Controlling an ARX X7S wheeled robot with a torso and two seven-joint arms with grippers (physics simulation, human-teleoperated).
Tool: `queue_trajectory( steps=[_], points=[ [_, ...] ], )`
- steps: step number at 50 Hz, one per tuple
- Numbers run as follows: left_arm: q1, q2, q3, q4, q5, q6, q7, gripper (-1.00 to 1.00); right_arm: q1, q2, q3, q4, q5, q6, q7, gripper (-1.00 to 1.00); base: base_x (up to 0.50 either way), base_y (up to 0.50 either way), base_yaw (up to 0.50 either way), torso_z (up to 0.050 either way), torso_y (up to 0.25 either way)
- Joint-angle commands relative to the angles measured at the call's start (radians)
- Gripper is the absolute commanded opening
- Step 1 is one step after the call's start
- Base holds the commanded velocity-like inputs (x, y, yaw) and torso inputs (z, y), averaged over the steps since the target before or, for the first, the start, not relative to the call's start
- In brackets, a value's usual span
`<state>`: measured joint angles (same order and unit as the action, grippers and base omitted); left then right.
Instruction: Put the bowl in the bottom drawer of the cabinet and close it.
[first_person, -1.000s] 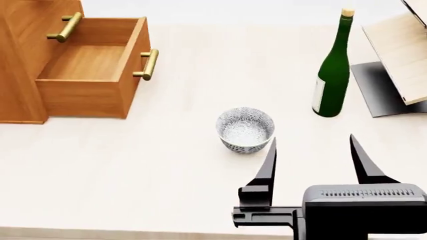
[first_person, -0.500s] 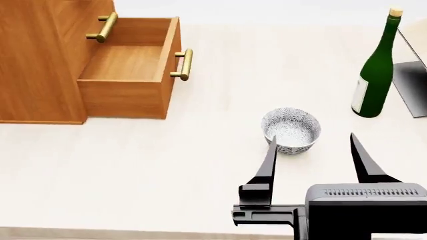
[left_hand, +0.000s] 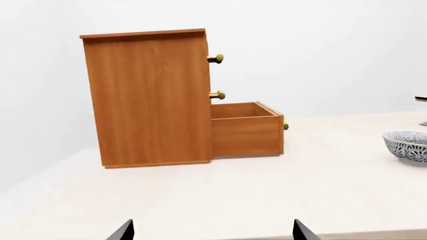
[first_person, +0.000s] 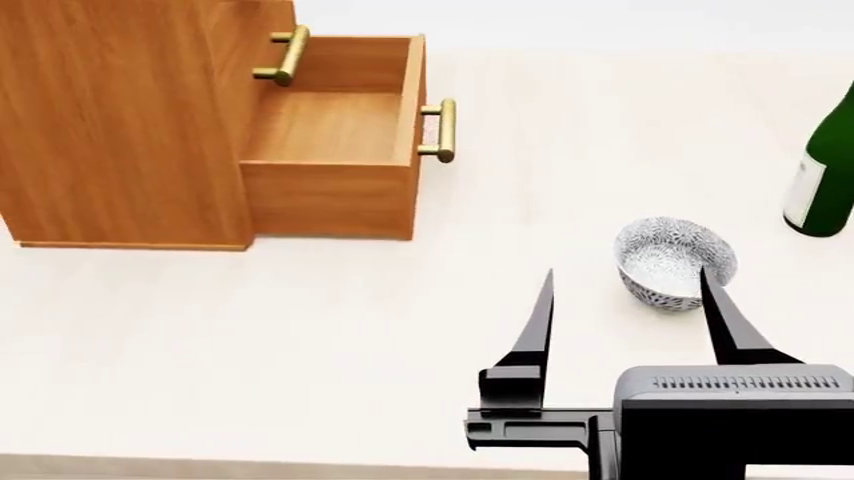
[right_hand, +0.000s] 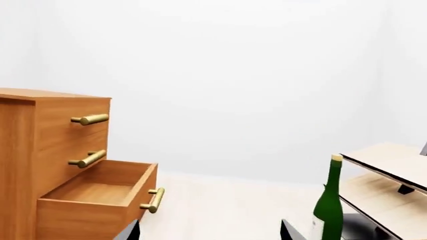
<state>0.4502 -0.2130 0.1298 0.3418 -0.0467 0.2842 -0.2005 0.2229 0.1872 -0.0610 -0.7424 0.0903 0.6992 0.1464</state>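
I note an orange-brown wood-grain cabinet (first_person: 120, 120) (brass handles), a white-grey bowl (first_person: 674, 262) with blue-grey floral pattern, and a green bottle (right_hand: 327, 210).

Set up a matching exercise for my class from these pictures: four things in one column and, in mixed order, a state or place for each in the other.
Things:
1. bottom drawer
2. bowl
3. green bottle
4. right gripper

States or places:
A. standing upright beside the pale rack
B. pulled out and empty
C. jaws spread, holding nothing
D. on the table, just beyond the right jaw tips

Pairs: 1-B, 2-D, 3-A, 4-C
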Motion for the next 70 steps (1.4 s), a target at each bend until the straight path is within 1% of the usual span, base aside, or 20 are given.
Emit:
queue_trajectory(
  steps=[1,6,7,9,10,11,15,17,21,23,30,35,39,41,42,45,46,48,59,70],
  points=[
    [-0.002,-0.007,0.005,0.004,-0.005,-0.004,-0.007,1.0,0.001,0.002,-0.003,0.002,0.009,-0.001,0.007,1.0,0.0,0.29,0.0,0.0,0.0],
    [-0.003,-0.01,0.006,0.003,-0.013,-0.004,-0.01,1.0,-0.002,0.001,0.0,0.002,0.015,0.0,0.012,1.0,0.0,0.28,0.0,0.0,0.0],
    [-0.01,-0.006,0.008,-0.045,-0.017,0.035,-0.006,1.0,-0.003,0.001,0.002,0.007,0.016,-0.004,0.013,1.0,0.0,0.29,0.0,0.0,0.0],
    [-0.009,-0.006,0.011,-0.052,-0.007,0.046,-0.009,1.0,-0.003,0.003,0.002,0.004,0.017,-0.003,0.013,1.0,0.0,0.29,0.0,0.0,0.0],
    [0.008,-0.014,0.007,0.027,-0.012,-0.016,-0.014,1.0,-0.004,0.003,0.002,0.006,0.018,-0.005,0.014,1.0,0.0,0.29,0.0,0.0,0.0],
    [0.01,-0.015,0.007,0.034,-0.014,-0.022,-0.015,1.0,-0.004,0.003,0.002,0.005,0.02,-0.004,0.015,1.0,0.0,0.29,0.0,0.0,0.0],
    [0.012,-0.018,0.009,0.038,-0.012,-0.022,-0.018,1.0,-0.01,0.005,-0.001,0.008,0.02,-0.011,0.017,1.0,0.0,0.28,0.0,0.0,0.0],
    [0.002,-0.013,0.014,-0.026,-0.008,0.032,-0.016,1.0,-0.009,0.005,-0.002,0.008,0.022,-0.01,0.018,1.0,0.0,0.29,0.0,0.0,0.0],
    [0.0,-0.014,0.015,-0.034,-0.01,0.038,-0.017,1.0,-0.008,0.007,-0.005,0.008,0.023,-0.011,0.02,1.0,0.0,0.29,0.0,0.0,0.0],
    [0.008,-0.022,0.014,0.031,-0.013,-0.017,-0.022,1.0,-0.01,0.008,-0.007,0.012,0.024,-0.016,0.02,1.0,0.0,0.29,0.0,0.0,0.0],
    [-0.001,-0.019,0.02,-0.03,-0.007,0.034,-0.023,1.0,-0.011,0.011,-0.012,0.016,0.026,-0.02,0.024,1.0,0.0,0.28,0.0,0.0,0.0],
    [0.005,-0.028,0.019,0.027,-0.014,-0.016,-0.029,1.0,-0.015,0.013,-0.014,0.015,0.029,-0.02,0.027,1.0,0.0,0.29,0.0,0.0,0.0],
    [-0.004,-0.024,0.024,-0.035,-0.01,0.036,-0.028,1.0,-0.015,0.017,-0.02,0.019,0.026,-0.024,0.029,1.0,0.0,0.29,0.0,0.0,0.0],
    [-0.005,-0.025,0.025,-0.034,-0.011,0.035,-0.029,1.0,-0.015,0.018,-0.02,0.02,0.028,-0.025,0.03,1.0,0.0,0.28,0.0,0.0,0.0],
    [0.003,-0.03,0.023,0.015,-0.014,-0.005,-0.032,1.0,-0.016,0.017,-0.019,0.021,0.031,-0.026,0.03,1.0,0.0,0.29,0.0,0.0,0.0],
    [-0.003,-0.027,0.027,-0.028,-0.01,0.032,-0.032,1.0,-0.019,0.018,-0.02,0.021,0.032,-0.028,0.032,1.0,0.0,0.28,0.0,0.0,0.0],
    [0.004,-0.032,0.024,0.019,-0.014,-0.008,-0.035,1.0,-0.021,0.018,-0.019,0.026,0.032,-0.032,0.033,1.0,0.0,0.29,0.0,0.0,0.0],
    [0.004,-0.034,0.025,0.029,-0.014,-0.016,-0.037,1.0,-0.023,0.019,-0.023,0.03,0.021,-0.042,0.042,1.0,0.0,0.28,0.0,0.0,0.0],
    [0.003,-0.039,0.03,0.022,-0.014,-0.01,-0.043,1.0,-0.026,0.023,-0.019,0.029,0.05,-0.022,0.035,1.0,0.0,0.01,0.0,0.0,0.0],
    [-0.009,-0.041,0.035,-0.008,-0.017,0.008,-0.047,1.0,-0.031,0.029,-0.021,0.031,0.056,-0.032,0.037,1.0,0.47,0.0,0.0,0.0,0.0]
  ],
)
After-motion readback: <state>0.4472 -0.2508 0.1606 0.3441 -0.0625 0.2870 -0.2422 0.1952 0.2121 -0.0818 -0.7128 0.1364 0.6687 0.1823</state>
